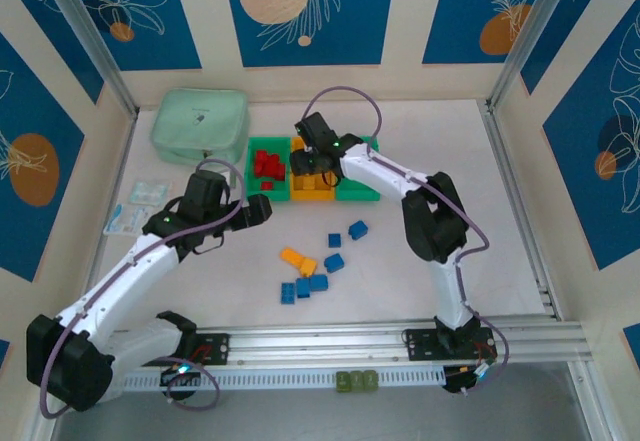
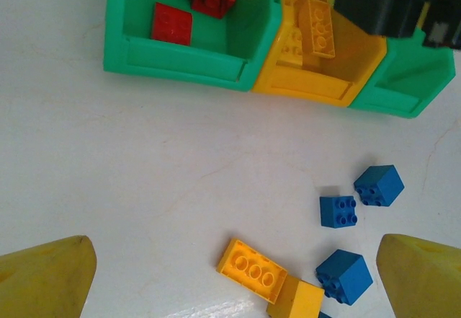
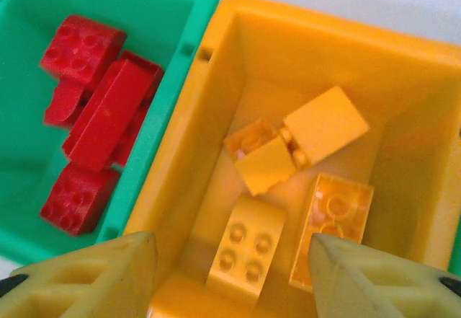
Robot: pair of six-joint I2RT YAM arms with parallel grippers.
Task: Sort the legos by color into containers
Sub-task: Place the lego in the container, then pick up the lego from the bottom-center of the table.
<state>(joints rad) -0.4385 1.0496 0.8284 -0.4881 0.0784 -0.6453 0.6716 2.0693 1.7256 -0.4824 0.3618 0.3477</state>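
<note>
Reds [image 1: 268, 166] fill left green bin [image 1: 268, 198]. Left gripper [image 1: 258, 209] hangs nearby, jaws wide, empty. Yellow bin [image 3: 216, 15] has approx 4 yellows [image 3: 325, 125]; right gripper [image 3: 234, 264] above it, part open, holding nothing. Right green bin [image 1: 360, 195] looks empty. Still on table [image 1: 420, 281]: 2 loose yellows [image 1: 298, 259], several blues [image 1: 334, 262].

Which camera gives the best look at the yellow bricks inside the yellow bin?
The right wrist view: it looks straight into the yellow bin, bricks large and separate. The left wrist view catches a couple; from the top, the right arm covers most.
</note>
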